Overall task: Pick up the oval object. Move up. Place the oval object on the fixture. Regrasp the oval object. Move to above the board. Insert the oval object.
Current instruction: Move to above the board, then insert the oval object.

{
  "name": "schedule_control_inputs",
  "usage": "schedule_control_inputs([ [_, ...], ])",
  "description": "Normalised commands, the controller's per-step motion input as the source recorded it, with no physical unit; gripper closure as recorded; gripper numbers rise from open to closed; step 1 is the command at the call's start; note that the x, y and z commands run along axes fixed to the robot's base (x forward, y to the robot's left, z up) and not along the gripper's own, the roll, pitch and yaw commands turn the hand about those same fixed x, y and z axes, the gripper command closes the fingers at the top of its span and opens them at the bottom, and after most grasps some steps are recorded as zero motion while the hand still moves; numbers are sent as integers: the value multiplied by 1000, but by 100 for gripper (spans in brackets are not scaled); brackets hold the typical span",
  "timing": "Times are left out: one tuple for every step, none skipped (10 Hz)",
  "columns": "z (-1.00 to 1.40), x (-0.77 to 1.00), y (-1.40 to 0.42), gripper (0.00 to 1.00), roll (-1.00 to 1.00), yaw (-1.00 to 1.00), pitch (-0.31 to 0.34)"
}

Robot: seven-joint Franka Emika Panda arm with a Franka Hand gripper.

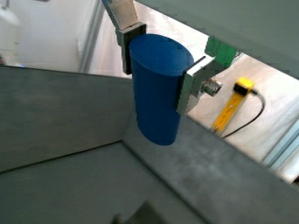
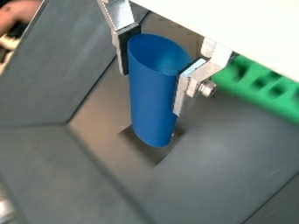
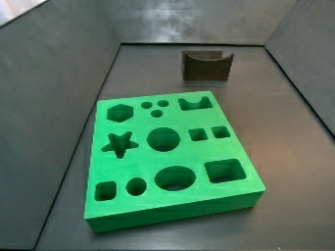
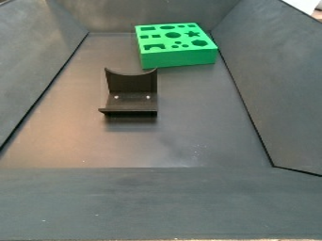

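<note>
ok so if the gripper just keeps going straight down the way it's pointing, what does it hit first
Probably the dark floor. The gripper is shut on the oval object, whose lower end leads. The board lies off to one side, and neither side view shows the gripper, so depth is uncertain.

Dark grey matte floor (image 3: 275,167) of a walled bin. Directly on it: large bright green slab, the board (image 3: 167,157), lying flat; small dark notched block, the fixture (image 3: 207,65), well apart. Gripper (image 1: 159,66) shows only in wrist views.
</note>
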Motion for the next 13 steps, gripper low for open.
schedule_control_inputs([
  [85,-461,-1000,100,-1000,-81,-38],
  [82,-484,-1000,100,-1000,-83,-35],
  [83,-494,-1000,100,-1000,-85,-35],
  [70,-475,-895,100,-1000,-84,-36],
  [53,-385,-709,100,-1000,-86,-40],
  [22,-196,-283,100,-933,-70,-43],
  [8,-143,-184,100,-799,-63,-38],
  [6,-92,-80,100,-518,-30,-32],
  [4,-66,-51,100,-341,-23,-33],
  [-3,-40,-15,100,-206,-13,-23],
  [0,0,0,100,-10,0,0],
  [-29,0,0,100,-11,0,-21],
  [-186,0,-346,100,0,186,-59],
])
